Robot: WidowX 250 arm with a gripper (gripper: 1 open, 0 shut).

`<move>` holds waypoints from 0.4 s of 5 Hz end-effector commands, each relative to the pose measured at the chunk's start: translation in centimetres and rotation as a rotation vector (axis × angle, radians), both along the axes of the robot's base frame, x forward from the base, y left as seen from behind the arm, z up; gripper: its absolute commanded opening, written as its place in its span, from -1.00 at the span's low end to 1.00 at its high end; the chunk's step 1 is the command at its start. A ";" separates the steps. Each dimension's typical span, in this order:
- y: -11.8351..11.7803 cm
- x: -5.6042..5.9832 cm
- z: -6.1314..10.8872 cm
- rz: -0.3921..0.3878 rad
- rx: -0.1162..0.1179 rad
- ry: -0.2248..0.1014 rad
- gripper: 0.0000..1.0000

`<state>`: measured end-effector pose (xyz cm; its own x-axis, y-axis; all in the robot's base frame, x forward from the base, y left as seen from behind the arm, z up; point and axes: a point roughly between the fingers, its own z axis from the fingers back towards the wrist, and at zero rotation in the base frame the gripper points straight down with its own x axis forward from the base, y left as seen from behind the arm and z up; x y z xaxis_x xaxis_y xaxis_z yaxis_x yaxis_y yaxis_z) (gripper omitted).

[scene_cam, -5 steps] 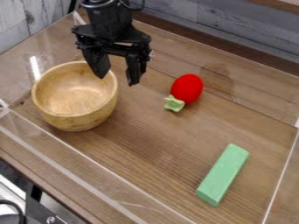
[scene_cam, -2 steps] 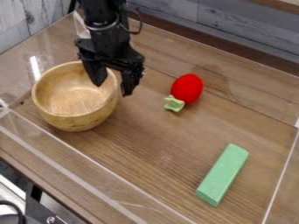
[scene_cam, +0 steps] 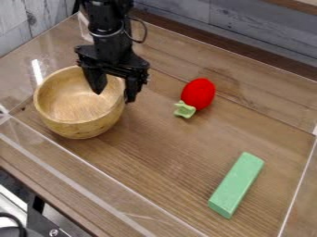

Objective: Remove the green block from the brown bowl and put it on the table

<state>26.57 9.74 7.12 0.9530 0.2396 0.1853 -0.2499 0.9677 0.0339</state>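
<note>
The brown bowl [scene_cam: 77, 104] is a round wooden one at the left of the table, and its visible inside looks empty. My black gripper [scene_cam: 114, 85] hangs open, pointing down over the bowl's right rim. One finger is over the inside and the other is just outside the rim, with only the rim between them. A long light-green block [scene_cam: 235, 184] lies flat on the table at the front right, far from both bowl and gripper.
A red strawberry-like toy [scene_cam: 197, 92] with a small green piece [scene_cam: 184, 110] sits mid-table, right of the gripper. Clear plastic walls [scene_cam: 25, 139] ring the wooden tabletop [scene_cam: 148, 157]. A grey plank wall stands behind.
The gripper has moved left and down, from beside the bowl's right edge to straddling its rim. It stayed open. The bowl, red toy and green block have not moved.
</note>
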 end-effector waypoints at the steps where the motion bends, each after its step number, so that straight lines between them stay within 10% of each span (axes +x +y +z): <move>1: -0.1 1.1 1.9 -0.060 0.014 -0.045 1.00; 2: -0.6 1.6 2.1 -0.124 0.015 -0.042 1.00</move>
<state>27.24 9.05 7.88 0.9750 0.1298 0.1803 -0.1376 0.9900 0.0317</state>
